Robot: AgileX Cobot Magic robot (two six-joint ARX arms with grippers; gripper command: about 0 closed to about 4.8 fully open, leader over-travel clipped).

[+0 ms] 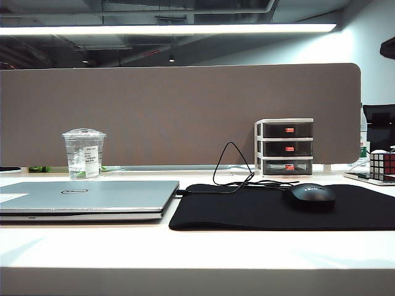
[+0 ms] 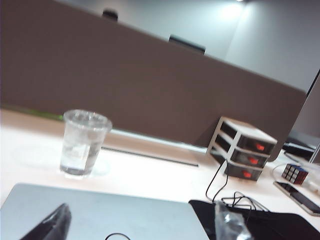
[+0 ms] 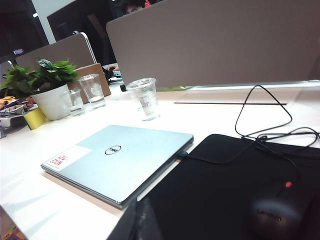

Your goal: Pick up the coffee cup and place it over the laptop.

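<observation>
The coffee cup, clear with a lid and a white label, stands upright on the desk just behind the laptop, which lies closed at the left. Only a dark tip of my right gripper shows in the exterior view, at the upper right edge. In the left wrist view my left gripper hovers well above the laptop, its two fingertips wide apart and open with nothing between them; the cup stands beyond the lid. In the right wrist view my right gripper is a single dark wedge, shut and empty, at the seam between laptop and mouse pad; the cup is farther off.
A black mouse pad with a mouse and a looped cable lies right of the laptop. A small drawer unit and a Rubik's cube stand at the back right. A brown partition closes off the back. A potted plant and more cups stand past the laptop.
</observation>
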